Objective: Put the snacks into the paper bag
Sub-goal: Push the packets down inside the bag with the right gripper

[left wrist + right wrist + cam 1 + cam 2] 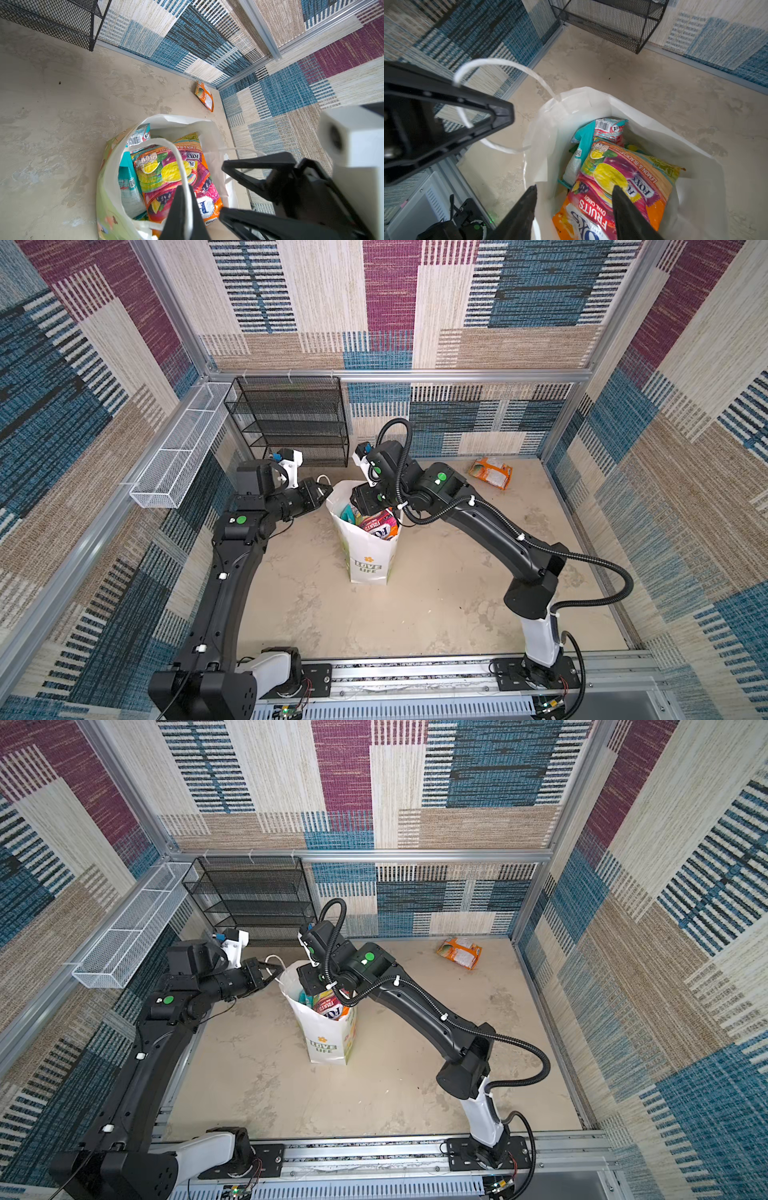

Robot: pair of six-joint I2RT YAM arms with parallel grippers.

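The tall white paper bag (pixel 369 560) stands upright mid-frame in both top views, with colourful crinkly snack packets (pixel 376 526) inside. Over its mouth the right gripper (pixel 575 186) hangs empty, fingers spread. The left gripper (pixel 326 490) pinches the white cord handle (pixel 500 62). One orange packet (pixel 490 472) lies on the table at upper right.
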